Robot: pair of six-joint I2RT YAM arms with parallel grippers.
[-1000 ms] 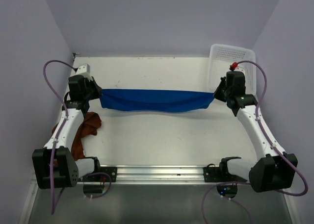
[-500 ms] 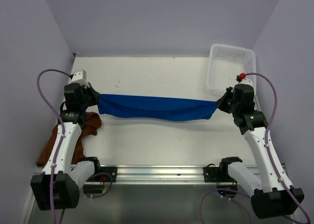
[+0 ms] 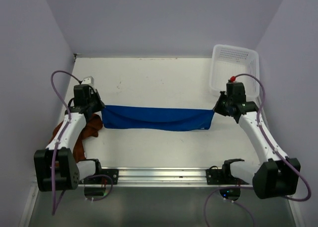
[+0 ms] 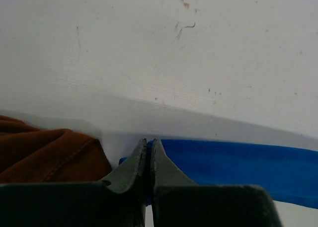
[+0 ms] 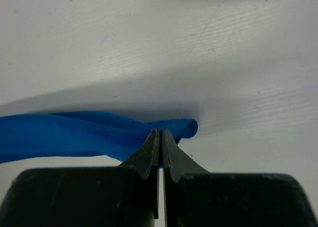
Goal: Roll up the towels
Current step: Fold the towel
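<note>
Your left gripper (image 4: 149, 146) has its dark jaws pinched tight on the left corner of the blue towel (image 3: 156, 117). Your right gripper (image 5: 160, 136) clamps the right corner the same way, where the cloth bunches into a small rounded fold. Compared with half a second ago, both grippers have drawn slightly closer together. The towel no longer sags as a narrow sling but spreads as a broader, flatter band down at the white table (image 3: 159, 78). Its soft, finely ribbed cloth has its long axis running left to right across the table between the arms. The rust-brown towel (image 3: 88, 128) lies crumpled just beside the left gripper, and the white perforated basket (image 3: 236, 63) sits behind the right one.
</note>
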